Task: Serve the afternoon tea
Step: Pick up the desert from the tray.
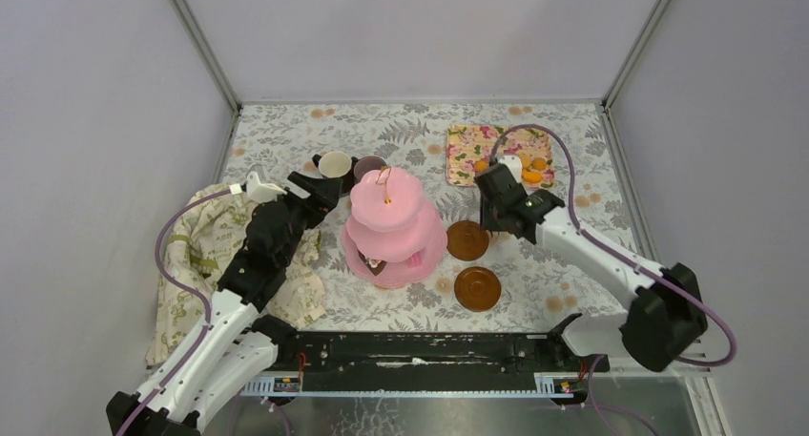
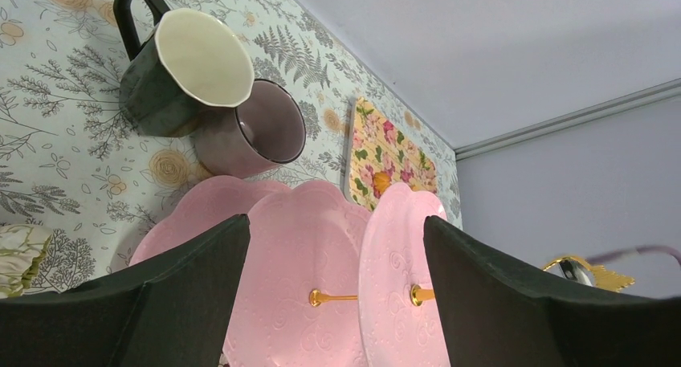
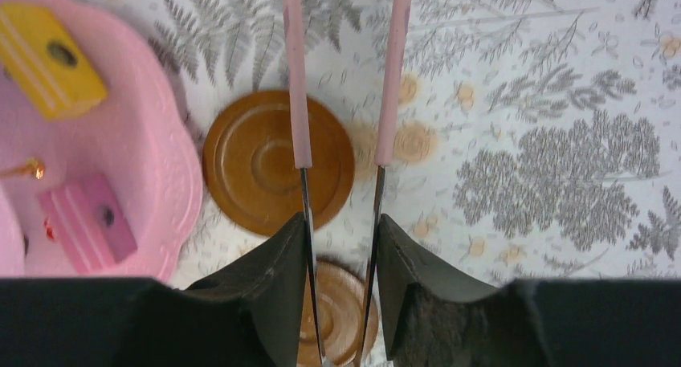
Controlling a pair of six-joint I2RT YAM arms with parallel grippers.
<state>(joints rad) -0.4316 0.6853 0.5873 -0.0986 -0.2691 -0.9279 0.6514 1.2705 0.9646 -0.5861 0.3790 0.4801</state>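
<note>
The tongs (image 3: pixel 299 102) ran off the top edge, their tips unseen. The cake stand (image 3: pixel 152 150) was cut by the left edge. The nearer saucer (image 3: pixel 341 303) lay mostly behind the right gripper (image 3: pixel 343 222). From above, the orange sweets (image 1: pixel 531 174) on the tray (image 1: pixel 465 150) showed as separate pieces.
</note>
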